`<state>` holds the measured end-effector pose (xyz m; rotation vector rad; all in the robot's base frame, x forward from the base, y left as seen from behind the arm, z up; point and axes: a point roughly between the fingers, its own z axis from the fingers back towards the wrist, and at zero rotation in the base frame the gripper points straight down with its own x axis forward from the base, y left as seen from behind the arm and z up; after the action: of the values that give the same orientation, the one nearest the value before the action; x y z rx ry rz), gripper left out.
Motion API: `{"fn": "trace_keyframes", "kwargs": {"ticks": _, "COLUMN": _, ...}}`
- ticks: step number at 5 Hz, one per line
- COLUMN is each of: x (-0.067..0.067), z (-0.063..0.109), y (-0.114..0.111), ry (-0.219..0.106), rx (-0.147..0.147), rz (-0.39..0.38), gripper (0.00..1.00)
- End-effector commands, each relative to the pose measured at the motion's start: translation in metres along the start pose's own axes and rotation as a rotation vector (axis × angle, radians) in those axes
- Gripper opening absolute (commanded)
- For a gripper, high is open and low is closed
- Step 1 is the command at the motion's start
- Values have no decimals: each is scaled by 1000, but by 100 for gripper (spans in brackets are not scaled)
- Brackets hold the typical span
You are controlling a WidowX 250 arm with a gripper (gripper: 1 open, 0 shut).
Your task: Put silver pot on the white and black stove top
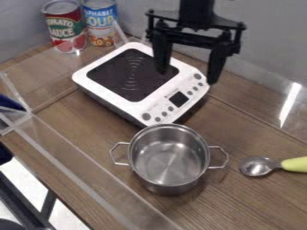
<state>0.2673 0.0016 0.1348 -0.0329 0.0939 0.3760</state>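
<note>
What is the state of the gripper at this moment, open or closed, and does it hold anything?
Gripper: open, jaws wide apart, holding nothing; it hangs over the white and black stove top. The silver pot sits untouched on the table.

Can labels read "TOMATO SAUCE" and "ALPHABET SOUP"; no legible text on the stove panel (178, 99)
</note>
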Motion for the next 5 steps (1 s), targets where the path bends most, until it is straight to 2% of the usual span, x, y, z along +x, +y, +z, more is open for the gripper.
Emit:
{"fn": "trace_keyframes", "kwargs": {"ticks": 1, "x": 6, "z": 30, "y": -13, "ry": -75, "rx": -31, "rz": -83, "gripper": 100}}
{"fn": "trace_keyframes", "kwargs": {"ticks": 2, "x": 10, "z": 32, "y": -8, "ry": -64, "rx": -9, "rz": -156, "gripper": 100}}
{"fn": "trace_keyframes", "kwargs": {"ticks": 3, "x": 15, "z": 26, "y": 4, "ry": -53, "rx": 10, "rz": -174, "gripper": 100}}
{"fn": "trace_keyframes", "kwargs": {"ticks": 4, "x": 22, "z": 20, "y": 15, "ry": -39, "rx": 14, "rz": -184, "gripper": 100}}
{"fn": "trace_keyframes", "kwargs": {"ticks": 5, "x": 20, "z": 18, "y": 17, "ry": -33, "rx": 2, "rz": -210, "gripper": 100}}
